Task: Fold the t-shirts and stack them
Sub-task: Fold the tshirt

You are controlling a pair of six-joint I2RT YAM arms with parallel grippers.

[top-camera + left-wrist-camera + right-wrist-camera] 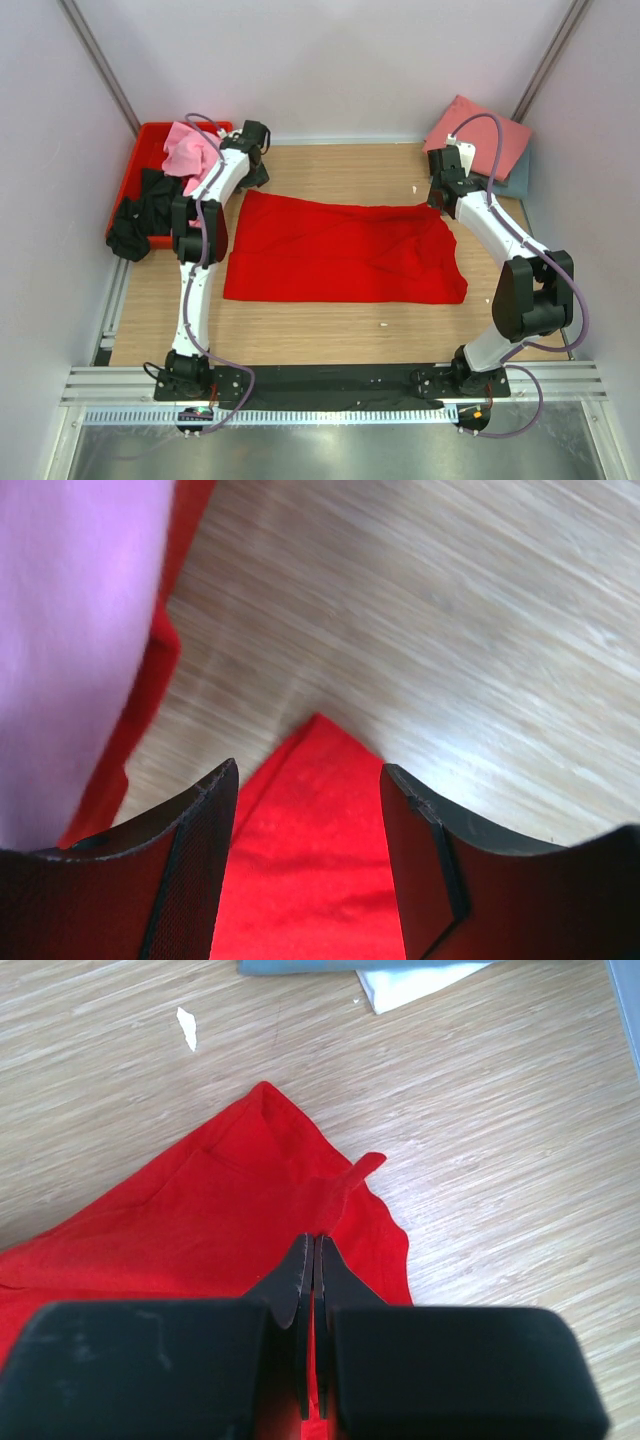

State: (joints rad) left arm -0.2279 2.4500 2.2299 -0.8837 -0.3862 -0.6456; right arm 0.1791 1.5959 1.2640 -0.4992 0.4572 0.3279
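A bright red t-shirt [340, 252] lies spread flat across the middle of the table. At its far left corner my left gripper [256, 178] is open; in the left wrist view its jaws [308, 770] straddle the pointed corner of the red cloth [310, 860] without closing on it. My right gripper [437, 200] is at the far right corner. In the right wrist view it [316, 1242] is shut on a raised ridge of the red t-shirt [200, 1220] near the hem. A salmon pink t-shirt [480, 140] lies folded on a grey-blue one [517, 180] at the back right.
A red plastic crate [150, 150] stands at the back left, holding a light pink t-shirt [188, 150] and a black one [140, 215] that hangs over its rim. A small white scrap [186, 1028] lies on the wood beyond the shirt. Walls enclose the table on three sides.
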